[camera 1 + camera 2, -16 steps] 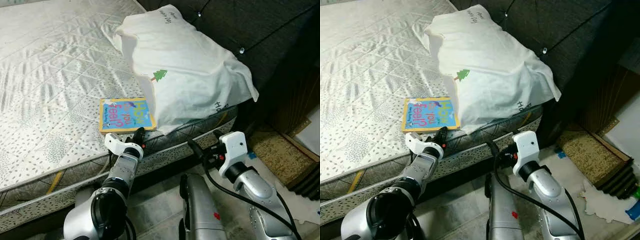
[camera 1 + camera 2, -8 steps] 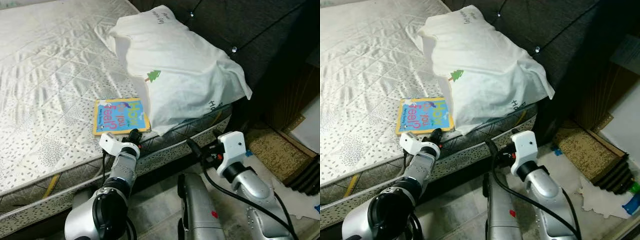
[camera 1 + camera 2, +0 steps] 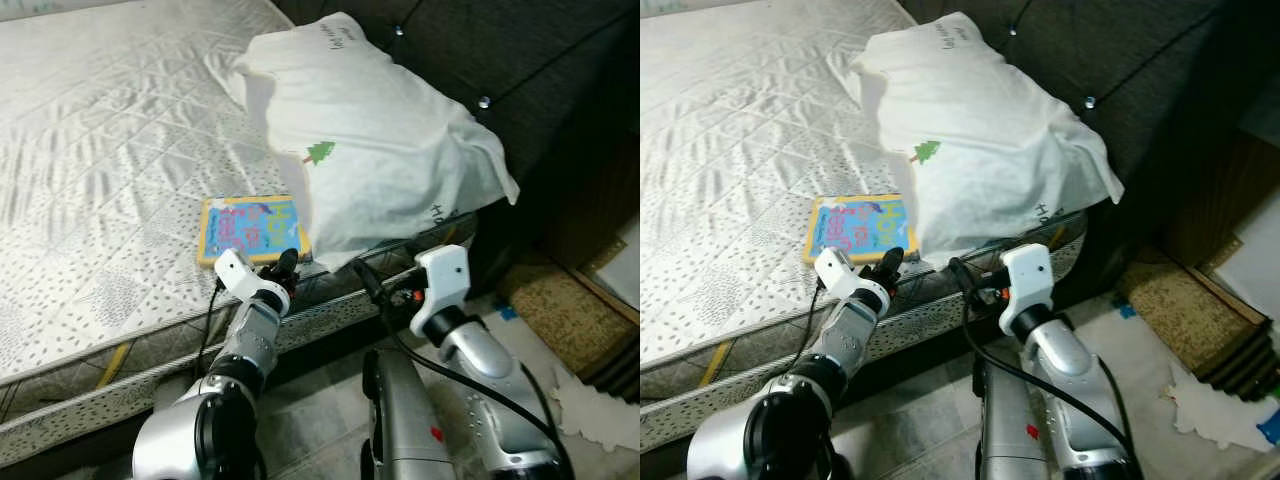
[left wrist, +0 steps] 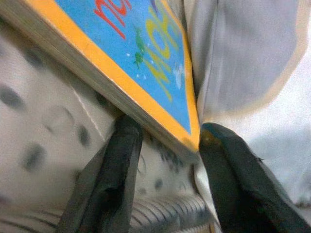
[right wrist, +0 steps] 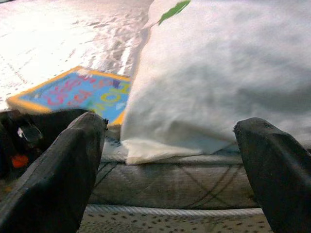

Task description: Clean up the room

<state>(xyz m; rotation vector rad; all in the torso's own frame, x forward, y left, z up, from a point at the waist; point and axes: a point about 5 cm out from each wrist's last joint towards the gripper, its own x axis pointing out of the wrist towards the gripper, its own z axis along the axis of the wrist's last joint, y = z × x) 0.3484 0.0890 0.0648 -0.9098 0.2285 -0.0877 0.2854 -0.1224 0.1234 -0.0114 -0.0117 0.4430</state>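
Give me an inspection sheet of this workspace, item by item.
Surface: bare quilted mattress.
Job's things: children's book flat near the mattress edge, its corner under the white pillow.
Clutter: crumpled white paper on the floor.
Hands: left hand open, its fingers either side of the book's near corner; right hand open, before the pillow's lower edge.
Cables: black cable along the right arm.
Surroundings: dark tufted headboard; patterned rug.

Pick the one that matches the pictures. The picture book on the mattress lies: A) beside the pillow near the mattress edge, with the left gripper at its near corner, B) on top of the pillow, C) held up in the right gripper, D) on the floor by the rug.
A: the picture book lies flat on the mattress next to the pillow, and the left gripper straddles its near corner with open fingers.
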